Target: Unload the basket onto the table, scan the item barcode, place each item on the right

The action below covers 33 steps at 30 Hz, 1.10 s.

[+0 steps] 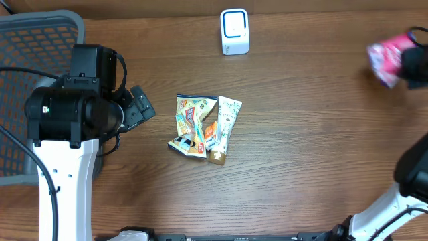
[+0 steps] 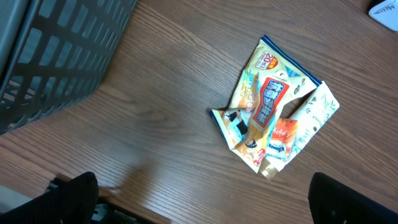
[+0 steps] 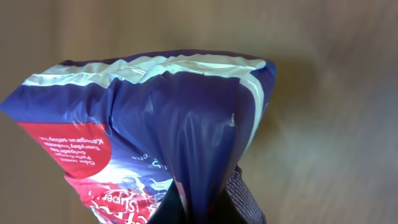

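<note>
My right gripper [image 1: 409,65] is shut on a blue, red and white bag [image 1: 386,57], lifted at the table's far right edge. In the right wrist view the bag [image 3: 155,118] fills the lower left and centre, pinched at its fold by my gripper [image 3: 205,208]; no barcode shows. A white scanner with a blue-rimmed window [image 1: 235,31] stands at the back centre. My left gripper [image 1: 139,108] is open and holds nothing, left of a pile of snack packets [image 1: 202,127]. In the left wrist view its dark fingertips [image 2: 68,200] stand wide apart below the pile [image 2: 273,109].
A grey mesh basket [image 1: 40,40] sits at the left edge, close behind the left arm; its wall [image 2: 56,56] fills the left wrist view's upper left. The scanner's corner [image 2: 387,9] shows at that view's top right. Bare wood lies between pile and scanner.
</note>
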Available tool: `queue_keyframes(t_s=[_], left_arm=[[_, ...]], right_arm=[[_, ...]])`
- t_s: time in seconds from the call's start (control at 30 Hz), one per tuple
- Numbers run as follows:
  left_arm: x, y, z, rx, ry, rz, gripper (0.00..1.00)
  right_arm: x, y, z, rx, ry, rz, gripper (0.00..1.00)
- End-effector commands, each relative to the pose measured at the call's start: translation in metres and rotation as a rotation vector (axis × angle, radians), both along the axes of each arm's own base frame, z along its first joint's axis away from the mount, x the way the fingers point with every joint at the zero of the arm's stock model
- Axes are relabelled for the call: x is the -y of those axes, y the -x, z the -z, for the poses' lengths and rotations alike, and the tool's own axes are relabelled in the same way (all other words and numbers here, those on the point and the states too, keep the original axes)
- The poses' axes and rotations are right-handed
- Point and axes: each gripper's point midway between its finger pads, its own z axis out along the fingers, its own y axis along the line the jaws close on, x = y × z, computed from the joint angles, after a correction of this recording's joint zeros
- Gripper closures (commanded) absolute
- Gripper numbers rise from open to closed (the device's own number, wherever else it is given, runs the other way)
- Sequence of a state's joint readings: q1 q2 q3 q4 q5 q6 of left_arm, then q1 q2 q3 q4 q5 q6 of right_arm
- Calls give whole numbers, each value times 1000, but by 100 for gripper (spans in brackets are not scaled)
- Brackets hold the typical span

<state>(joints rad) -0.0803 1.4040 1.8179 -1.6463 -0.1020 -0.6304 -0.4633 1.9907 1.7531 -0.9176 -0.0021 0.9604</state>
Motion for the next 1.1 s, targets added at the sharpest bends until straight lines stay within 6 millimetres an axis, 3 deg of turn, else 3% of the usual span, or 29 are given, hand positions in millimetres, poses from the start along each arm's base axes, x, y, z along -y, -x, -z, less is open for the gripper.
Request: queue_keyframes(t_s=[0.0, 0.1, 0.17, 0.33, 0.37, 0.4, 0.5, 0.57, 0.7, 0.83, 0.93, 1.0, 1.07], left_arm=[[-4, 0, 1, -3, -5, -29, 1], [-4, 0, 1, -3, -5, -29, 0], [-4, 0, 1, -3, -5, -29, 0], [-4, 0, 1, -3, -5, -29, 0], [-4, 0, 1, -3, -5, -29, 1], [-4, 0, 1, -3, -5, -29, 0], [-4, 0, 1, -3, -5, -29, 0], [-4, 0, 1, -3, -5, -29, 0], [-4, 0, 1, -3, -5, -29, 1], [-4, 0, 1, -3, -5, -29, 0], [-4, 0, 1, -3, -5, -28, 0], [-4, 0, 1, -3, -5, -28, 1], [-4, 0, 1, -3, -5, -29, 1]], right_arm=[[52, 33, 7, -69, 51, 62, 96], [89, 66, 20, -132, 56, 150, 96], [111, 78, 22, -139, 84, 137, 96], [144, 99, 31, -182, 147, 48, 93], [147, 101, 33, -188, 148, 45, 89], [150, 103, 36, -192, 151, 40, 77], [151, 101, 37, -190, 161, -11, 54], [147, 96, 36, -173, 155, -55, 49], [128, 77, 18, -50, 97, -154, 43], [95, 47, -27, 179, 35, -292, 36], [43, 20, -76, 435, -44, -521, 28], [4, 9, -101, 577, -99, -686, 18], [-39, 4, -113, 657, -167, -831, 7]])
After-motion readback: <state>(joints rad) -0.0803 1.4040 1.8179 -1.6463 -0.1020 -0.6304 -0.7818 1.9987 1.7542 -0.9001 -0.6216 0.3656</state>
